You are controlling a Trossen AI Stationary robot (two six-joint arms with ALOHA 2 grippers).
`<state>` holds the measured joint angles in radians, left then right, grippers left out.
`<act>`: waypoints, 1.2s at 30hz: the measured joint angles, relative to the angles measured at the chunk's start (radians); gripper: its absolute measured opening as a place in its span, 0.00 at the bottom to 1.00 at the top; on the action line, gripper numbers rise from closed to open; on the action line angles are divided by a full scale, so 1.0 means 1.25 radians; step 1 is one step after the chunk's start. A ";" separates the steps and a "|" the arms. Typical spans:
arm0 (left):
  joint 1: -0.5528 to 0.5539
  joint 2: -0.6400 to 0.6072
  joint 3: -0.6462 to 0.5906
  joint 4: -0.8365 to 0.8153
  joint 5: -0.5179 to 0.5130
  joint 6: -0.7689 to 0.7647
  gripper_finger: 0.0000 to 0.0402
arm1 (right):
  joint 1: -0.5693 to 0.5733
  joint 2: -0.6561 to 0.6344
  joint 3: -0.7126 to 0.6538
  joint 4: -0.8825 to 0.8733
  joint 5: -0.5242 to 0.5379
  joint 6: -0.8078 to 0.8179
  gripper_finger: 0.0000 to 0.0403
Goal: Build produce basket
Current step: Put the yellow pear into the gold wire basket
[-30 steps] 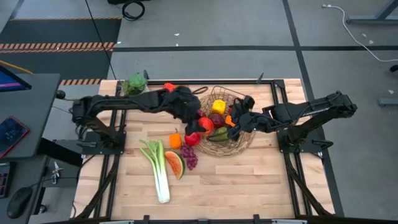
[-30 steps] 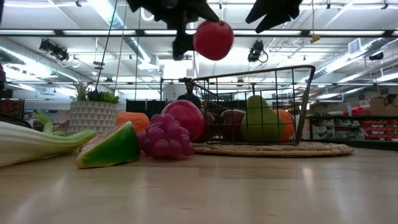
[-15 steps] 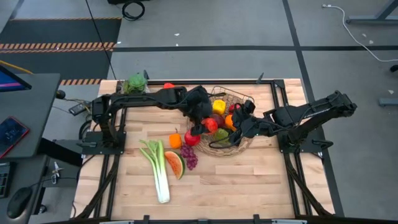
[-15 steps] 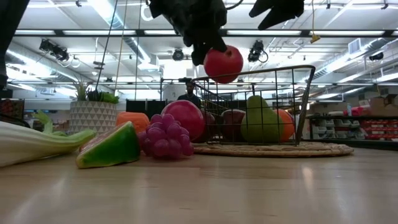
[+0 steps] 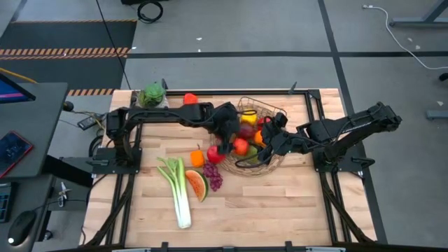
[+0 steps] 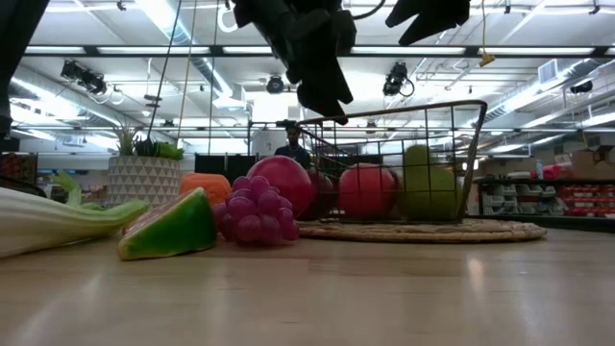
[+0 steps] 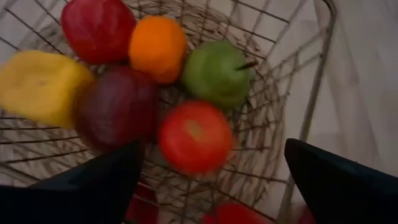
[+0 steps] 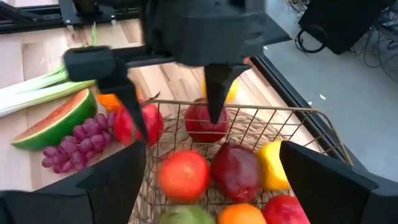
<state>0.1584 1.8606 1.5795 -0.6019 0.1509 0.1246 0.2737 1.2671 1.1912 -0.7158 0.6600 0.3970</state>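
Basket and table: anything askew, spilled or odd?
Nothing stands out. The basket sits flat on its base, fruit inside. The leek, watermelon slice and grapes lie on the table beside it. The left gripper hangs open above the basket.

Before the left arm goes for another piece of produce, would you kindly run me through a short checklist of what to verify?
1. Left gripper empty, fingers apart over the basket: ok.
2. Red apple lying inside the basket, free of the fingers: ok.
3. Right gripper clear of the left arm's way out: not ok, it hangs over the basket close beside it.
4. Produce left on the table to pick: ok, grapes, watermelon slice, leek, orange bell pepper and another apple.
5. Room left in the basket: cannot tell.
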 joint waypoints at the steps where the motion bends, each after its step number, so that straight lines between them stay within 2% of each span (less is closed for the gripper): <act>1: -0.002 0.000 0.000 -0.002 -0.002 0.000 0.99 | 0.000 0.000 0.000 0.000 0.000 -0.003 0.93; 3: -0.006 -0.002 0.003 -0.019 -0.029 0.012 0.98 | 0.000 0.000 0.000 0.000 0.002 -0.006 0.93; 8: -0.008 -0.005 0.065 -0.160 -0.123 0.062 0.98 | -0.002 0.000 0.000 0.001 0.017 -0.019 0.93; 12: 0.011 -0.041 0.059 -0.204 -0.127 0.080 0.97 | -0.005 0.000 0.000 0.002 0.021 -0.030 0.93; 22: 0.102 -0.152 -0.070 -0.131 -0.108 0.077 0.96 | -0.032 0.000 0.000 0.005 0.022 -0.047 0.93; 36: 0.268 -0.172 -0.250 0.006 -0.050 0.129 0.96 | -0.050 0.006 0.000 0.025 0.021 -0.062 0.93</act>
<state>0.4933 1.6463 1.2674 -0.5950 0.0880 0.2852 0.2117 1.2751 1.1912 -0.6850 0.6865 0.3198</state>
